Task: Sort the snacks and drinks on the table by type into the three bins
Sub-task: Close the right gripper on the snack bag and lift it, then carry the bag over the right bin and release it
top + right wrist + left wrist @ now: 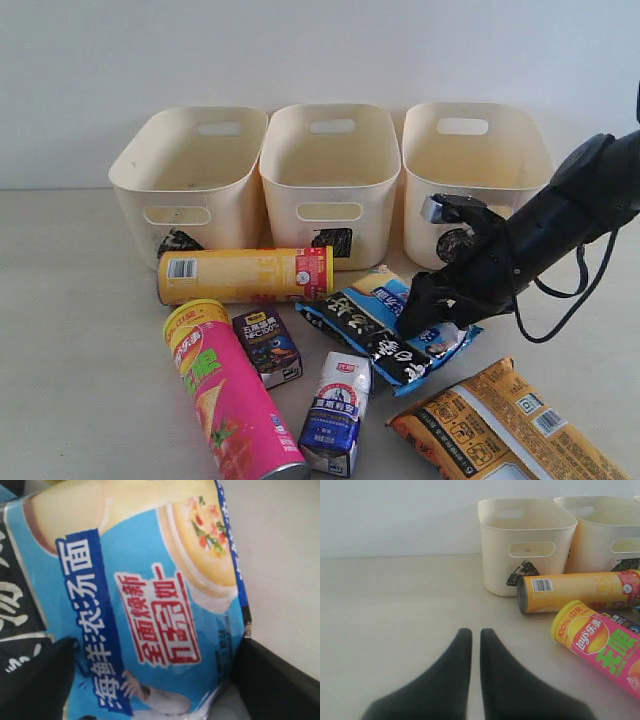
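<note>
A plain pale grey-white wall (pixel 320 50) spanned the upper third of the exterior frame, evenly lit, its lower edge a straight horizontal line visible at far left.

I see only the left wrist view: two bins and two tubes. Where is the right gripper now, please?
Observer: The right gripper is low at the blue bag, jaws open, one at each side of the bag's end.
Operator: Are there more bins than my two?
Observer: Yes, a third bin stands to the right of them in the exterior view.
Operator: Which other things are there?
Observer: An orange bag at the front right, and a white carton between it and the pink tube.
</note>
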